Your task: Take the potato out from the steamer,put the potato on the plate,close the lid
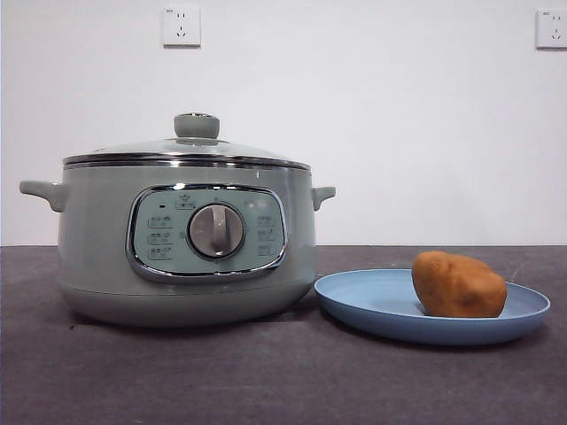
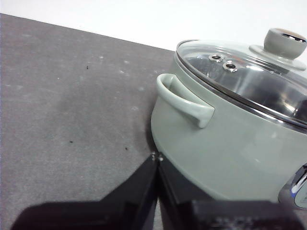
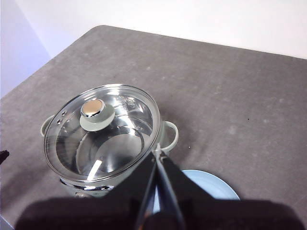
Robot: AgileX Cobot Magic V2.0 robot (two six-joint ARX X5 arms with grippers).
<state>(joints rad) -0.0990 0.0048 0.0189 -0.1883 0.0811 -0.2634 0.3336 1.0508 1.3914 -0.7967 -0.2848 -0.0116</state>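
The pale-green steamer point(image 1: 177, 239) stands at the left of the table, and the glass lid point(image 1: 190, 146) with its green knob rests shut on its chrome rim. To its right the orange-brown potato point(image 1: 457, 285) lies on the light-blue plate point(image 1: 372, 301). My left gripper point(image 2: 157, 157) is shut and empty, low beside the steamer point(image 2: 225, 153) near one side handle. High above the lid point(image 3: 103, 132), my right gripper point(image 3: 157, 149) is shut and empty, with a part of the plate point(image 3: 216, 188) beyond it. Neither gripper shows in the front view.
The dark grey table point(image 1: 221, 372) runs to a white wall with two sockets point(image 1: 181, 26). The steamer's side handles point(image 1: 44, 190) stick out on both sides. The table's edge point(image 3: 48, 62) shows in the right wrist view.
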